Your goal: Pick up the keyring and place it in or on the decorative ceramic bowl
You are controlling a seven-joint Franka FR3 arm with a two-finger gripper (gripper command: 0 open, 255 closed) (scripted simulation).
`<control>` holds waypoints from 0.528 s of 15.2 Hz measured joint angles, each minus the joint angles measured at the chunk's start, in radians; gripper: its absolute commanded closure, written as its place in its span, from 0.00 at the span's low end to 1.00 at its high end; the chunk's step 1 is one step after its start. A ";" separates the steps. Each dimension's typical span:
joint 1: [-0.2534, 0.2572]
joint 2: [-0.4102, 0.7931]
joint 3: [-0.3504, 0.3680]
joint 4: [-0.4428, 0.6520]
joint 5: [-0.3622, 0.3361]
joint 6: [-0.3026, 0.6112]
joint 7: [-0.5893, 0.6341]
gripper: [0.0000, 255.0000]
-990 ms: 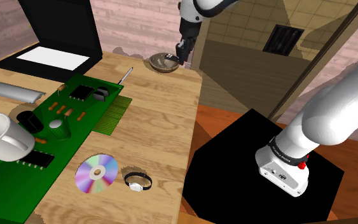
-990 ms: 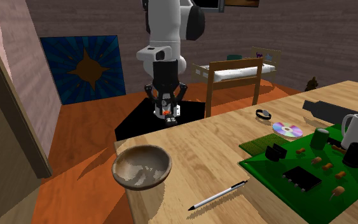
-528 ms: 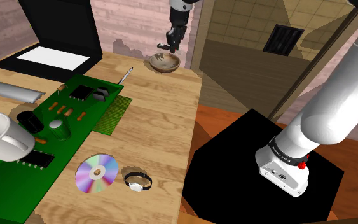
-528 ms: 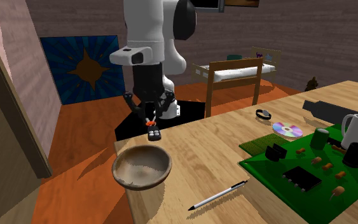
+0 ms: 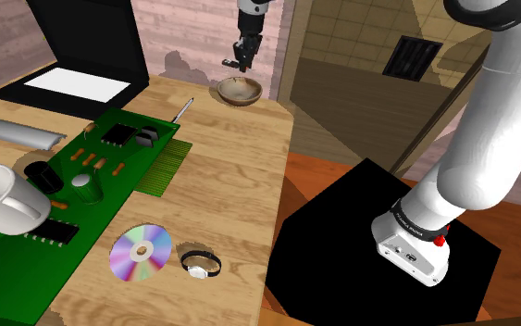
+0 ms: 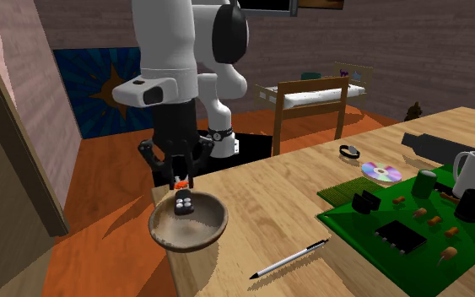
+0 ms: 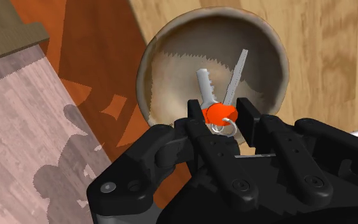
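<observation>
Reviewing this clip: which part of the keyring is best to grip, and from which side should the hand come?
The rounded orange-red fob of the keyring, taken from above. It looks like the bulkiest part, so the black hand can clamp it across its sides, as it does here, while the two thin grey keys hang free toward the brown round bowl.

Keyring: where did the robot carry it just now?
The gripper, still shut on the keyring, swung toward the second exterior view's left and now hangs over the bowl. Bowl, pen, disc and watch stayed put.
</observation>
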 measured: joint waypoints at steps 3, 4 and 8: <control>0.002 0.008 0.000 -0.025 -0.002 0.033 0.004 1.00; 0.002 0.010 0.000 -0.035 -0.003 0.045 0.005 1.00; 0.002 0.028 -0.001 -0.064 -0.005 0.091 0.005 1.00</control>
